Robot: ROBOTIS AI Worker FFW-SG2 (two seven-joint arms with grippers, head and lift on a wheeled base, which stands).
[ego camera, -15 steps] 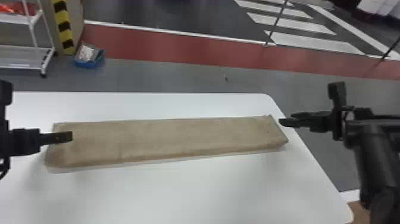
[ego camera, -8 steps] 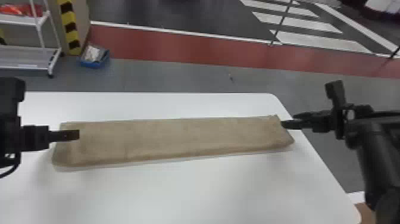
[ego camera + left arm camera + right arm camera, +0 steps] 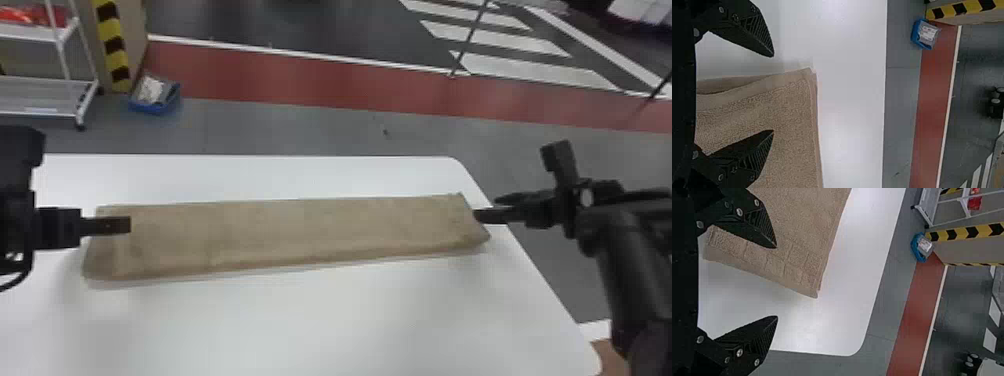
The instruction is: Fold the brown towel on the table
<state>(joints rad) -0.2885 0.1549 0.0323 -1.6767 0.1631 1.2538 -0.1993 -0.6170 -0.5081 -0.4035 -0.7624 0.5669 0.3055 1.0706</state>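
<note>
While two open grippers hang over its opposite ends, a brown towel (image 3: 280, 230) lies in a long folded strip on a white table (image 3: 350, 320).
The towel's long axis runs left to right between the arms; the left gripper (image 3: 773, 93) and right gripper (image 3: 777, 282) each have one finger over the cloth and the other beyond its short end, jaws parted and empty. Neither arm is clearly nearer, and the next fold likely turns on a pinch at those ends. Past the table, a blue bin (image 3: 150, 107) on the floor holds a plastic-wrapped packet (image 3: 928, 34), near a white cart (image 3: 40, 92) with red items (image 3: 30, 15).
</note>
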